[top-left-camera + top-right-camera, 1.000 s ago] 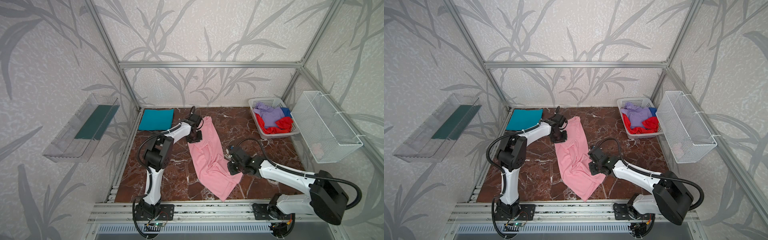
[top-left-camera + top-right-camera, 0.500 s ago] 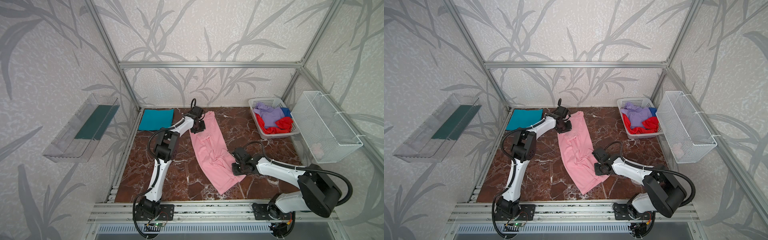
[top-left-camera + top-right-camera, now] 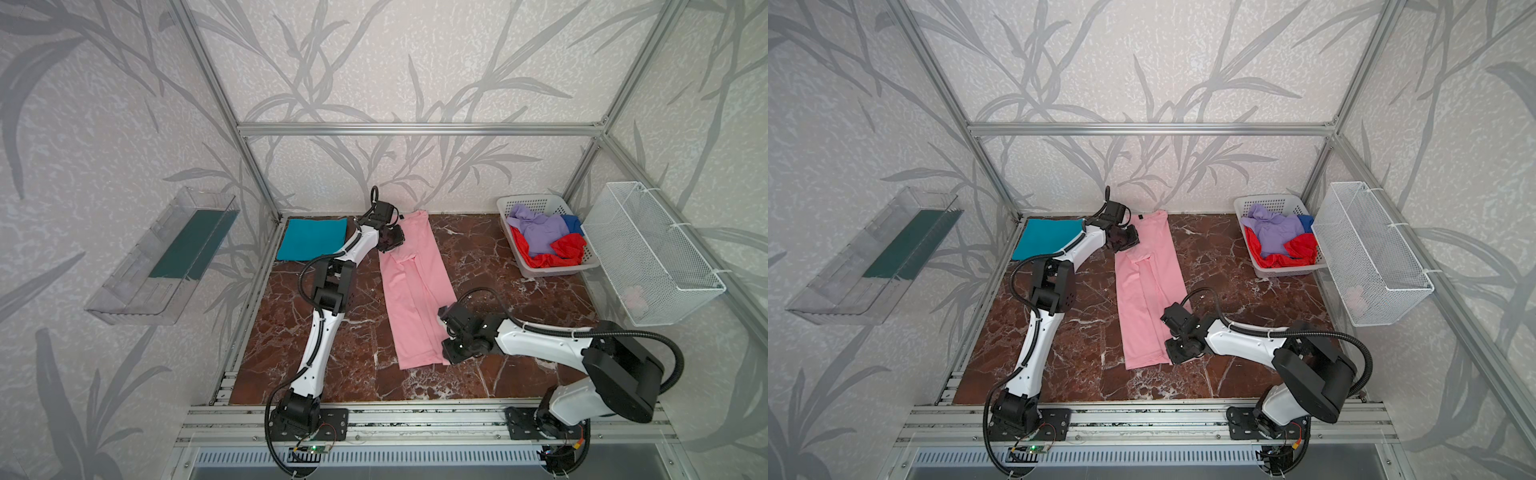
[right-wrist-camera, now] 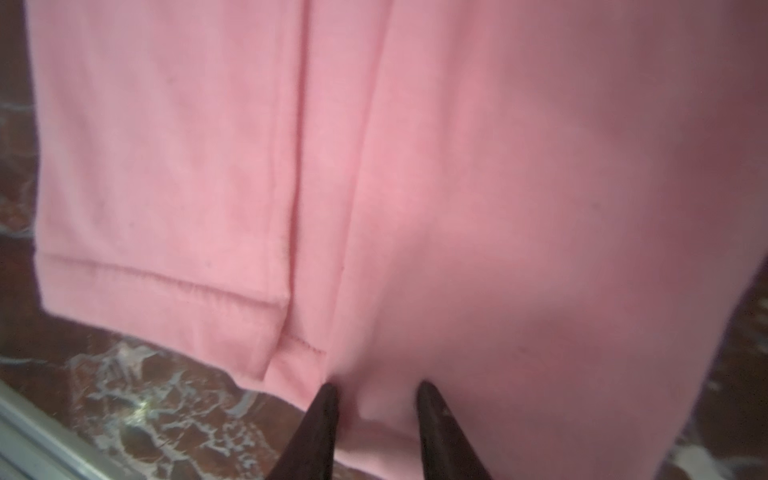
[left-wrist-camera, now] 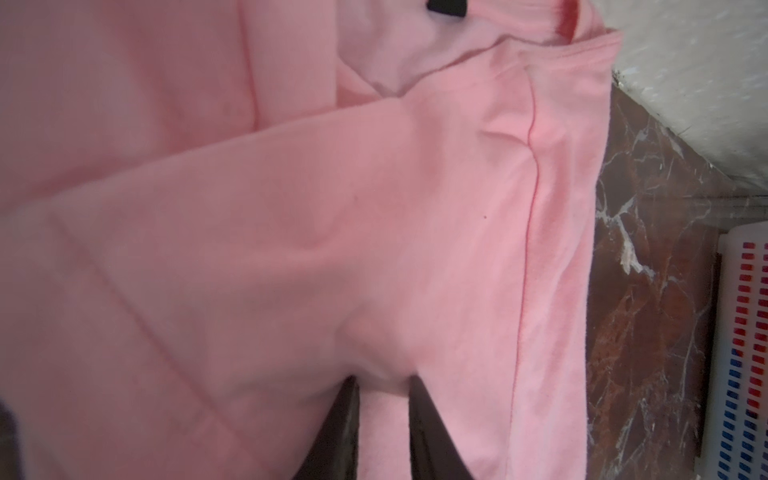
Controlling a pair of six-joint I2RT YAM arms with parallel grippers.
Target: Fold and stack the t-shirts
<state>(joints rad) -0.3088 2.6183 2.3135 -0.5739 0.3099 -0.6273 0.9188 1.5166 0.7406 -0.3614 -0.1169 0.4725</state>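
Now pink t-shirt is pulled straight, no longer skewed: collar 12 o'clock, hem 6. Left gripper and right gripper each rest on it, part open; cross-fold likely next.

Cropped neck label (pink t-shirt)

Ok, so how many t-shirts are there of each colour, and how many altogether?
pink t-shirt, laid out long: 1
teal t-shirt, folded flat: 1
lavender t-shirt, in the basket: 1
red t-shirt, in the basket: 1
blue t-shirt, in the basket: 1
Total: 5 showing; the basket pile could hide more.
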